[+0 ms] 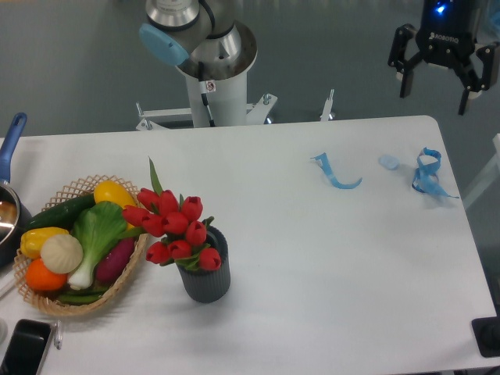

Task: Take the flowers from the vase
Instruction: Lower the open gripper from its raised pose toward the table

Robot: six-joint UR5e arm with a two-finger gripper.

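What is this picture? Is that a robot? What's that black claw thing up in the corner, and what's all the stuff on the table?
Yes, it's a robot arm. One camera looks down from above the white table. The black claw is the arm's end effector, its grabbing hand. It hangs open above the table's far right corner, holding nothing. On the table, red tulips with green leaves stand in a short dark grey ribbed vase. Beside it sits a woven wicker basket full of colourful vegetables. Blue ribbon pieces lie near the far right. A dark pan with a blue handle and a black phone peek in at the left.
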